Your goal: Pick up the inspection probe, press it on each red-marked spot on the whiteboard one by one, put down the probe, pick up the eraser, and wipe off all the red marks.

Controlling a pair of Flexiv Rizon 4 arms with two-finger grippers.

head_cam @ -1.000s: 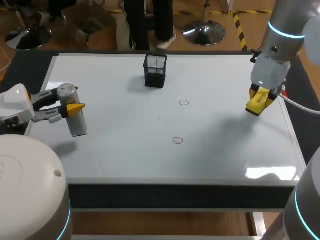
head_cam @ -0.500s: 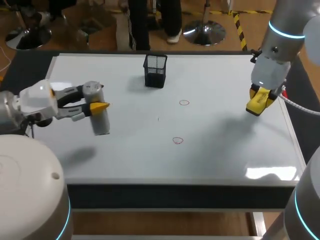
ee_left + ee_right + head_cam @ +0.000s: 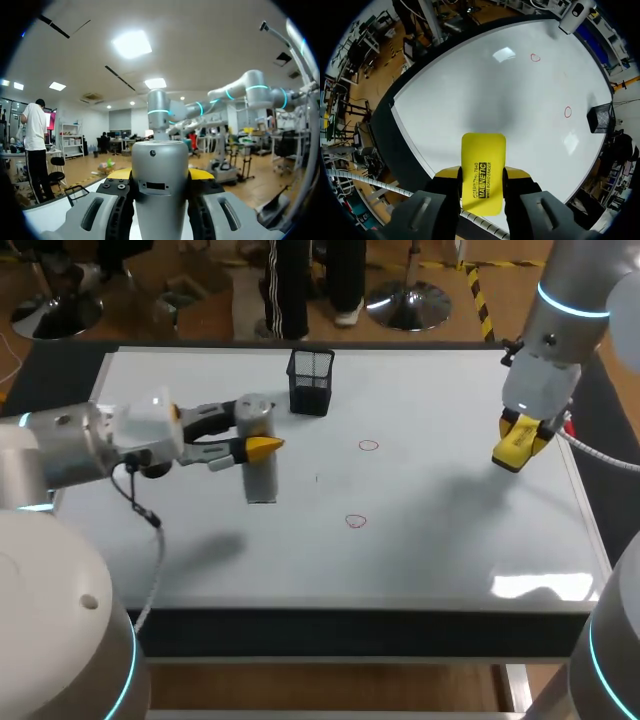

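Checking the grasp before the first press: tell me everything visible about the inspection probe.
The inspection probe is a plain silver-grey cylinder, metal-looking. In the left wrist view it has a rounded top cap with a small dark dot and a rectangular slot on its side. It stands upright, clamped from two sides by the left tool near its upper end. It hangs over the whiteboard, short of the red marks. Its shadow lies apart from it, so it looks raised. Nothing else touches it.

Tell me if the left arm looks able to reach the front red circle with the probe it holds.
Probably yes. The left gripper is shut on the probe, only bare whiteboard lies between it and that red circle, and the right gripper with the eraser is off to the side.
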